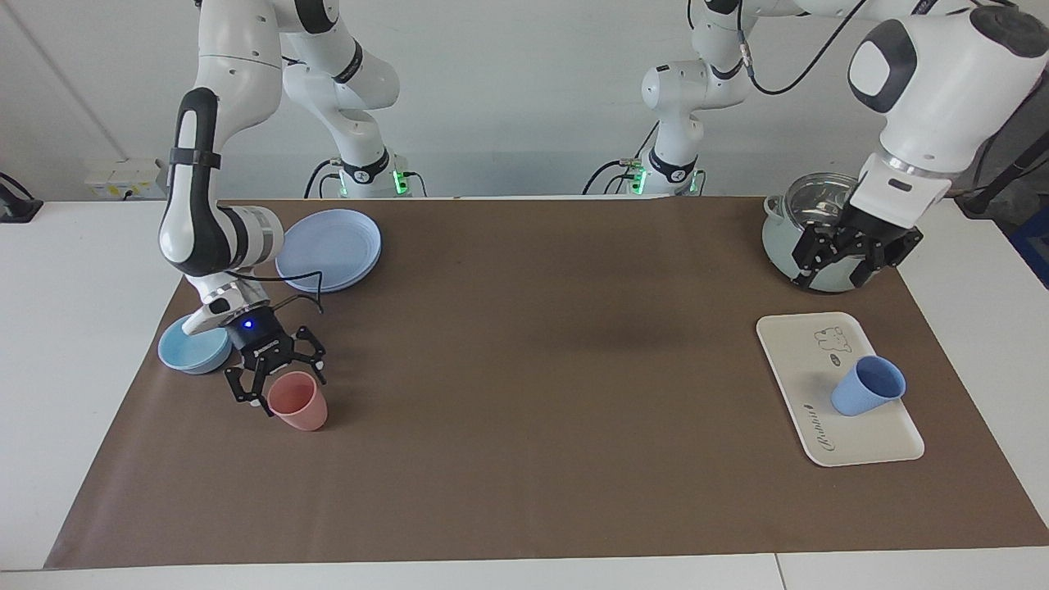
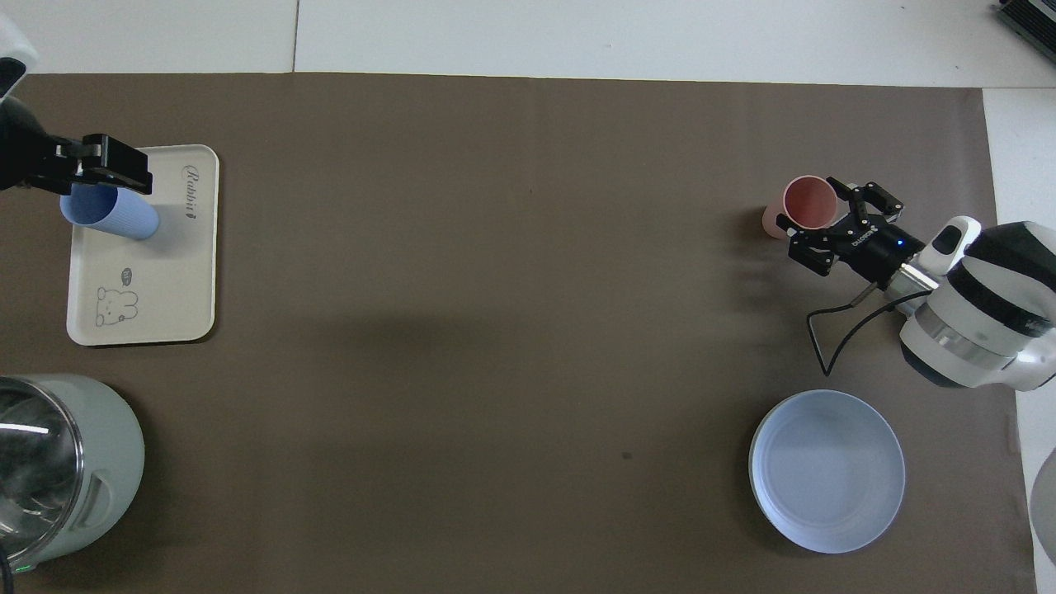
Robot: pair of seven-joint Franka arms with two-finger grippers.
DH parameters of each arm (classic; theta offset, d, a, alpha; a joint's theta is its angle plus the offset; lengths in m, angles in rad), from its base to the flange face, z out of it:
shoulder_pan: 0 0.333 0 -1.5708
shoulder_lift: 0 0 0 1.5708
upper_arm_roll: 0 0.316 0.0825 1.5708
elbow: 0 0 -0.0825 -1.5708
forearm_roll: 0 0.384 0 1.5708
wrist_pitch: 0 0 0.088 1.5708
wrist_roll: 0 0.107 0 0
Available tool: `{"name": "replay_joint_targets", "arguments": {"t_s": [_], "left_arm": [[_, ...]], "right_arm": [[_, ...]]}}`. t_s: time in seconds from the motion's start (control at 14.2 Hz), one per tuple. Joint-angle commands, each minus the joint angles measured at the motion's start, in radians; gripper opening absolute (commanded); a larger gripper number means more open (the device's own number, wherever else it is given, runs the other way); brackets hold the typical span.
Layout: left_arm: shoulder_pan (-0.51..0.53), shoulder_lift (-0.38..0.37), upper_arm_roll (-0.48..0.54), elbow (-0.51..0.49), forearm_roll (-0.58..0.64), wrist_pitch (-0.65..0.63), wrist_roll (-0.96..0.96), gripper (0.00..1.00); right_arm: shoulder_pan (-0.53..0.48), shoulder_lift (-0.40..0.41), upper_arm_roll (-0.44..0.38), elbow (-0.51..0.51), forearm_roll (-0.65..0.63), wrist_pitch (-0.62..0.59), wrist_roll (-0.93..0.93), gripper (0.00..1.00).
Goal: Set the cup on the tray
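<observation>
The right claw was low over the surface at the right arm's end, its fingers spread on either side of the pink cup without visibly pinching it; the pink cup stood upright, well apart from the tray. Just beside the claw, nearer to the robots than the pink cup, sat the shallow light-blue bowl, and nearer still lay the round blue plate, both far from the tray, toward the right arm's end. The brown mat covered the middle of the surface between the pink cup and the tray. At the left arm's end, the cream tray lay flat with its cartoon print toward the robots and its lettering at the edge farthest from them. The blue cup stood on the tray, on the half farther from the robots, mouth up. The left claw hung raised, clear of the blue cup; its fingers looked spread and gripped nothing. In the facing view it was in front of the pale green pot, which stood nearer to the robots than the tray.
</observation>
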Motion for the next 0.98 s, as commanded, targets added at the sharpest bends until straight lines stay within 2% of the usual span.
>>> {"name": "replay_joint_targets", "arguments": {"t_s": [0.0, 0.28, 0.42, 0.56, 0.7, 0.91], "left_arm": [[-0.015, -0.159, 0.011, -0.189, 0.022, -0.011, 0.01, 0.83], [-0.041, -0.194, 0.014, -0.254, 0.022, -0.037, 0.041, 0.84], [-0.044, -0.195, 0.015, -0.249, 0.022, -0.03, 0.046, 0.86], [-0.038, -0.193, 0.014, -0.242, 0.022, -0.04, 0.053, 0.86], [-0.036, -0.195, 0.014, -0.242, 0.022, -0.071, 0.058, 1.0], [-0.03, -0.191, 0.011, -0.239, 0.018, -0.079, 0.061, 1.0]], "right_arm": [[0.009, -0.062, 0.009, -0.016, 0.016, 0.064, 0.001, 1.0], [0.04, -0.114, 0.007, -0.025, -0.034, 0.163, 0.03, 1.0], [0.058, -0.136, 0.007, -0.023, -0.132, 0.197, 0.137, 1.0], [0.058, -0.159, 0.006, -0.02, -0.268, 0.197, 0.258, 1.0], [0.057, -0.186, 0.004, -0.019, -0.426, 0.193, 0.396, 1.0], [0.053, -0.217, 0.001, -0.013, -0.708, 0.176, 0.609, 1.0]]}}
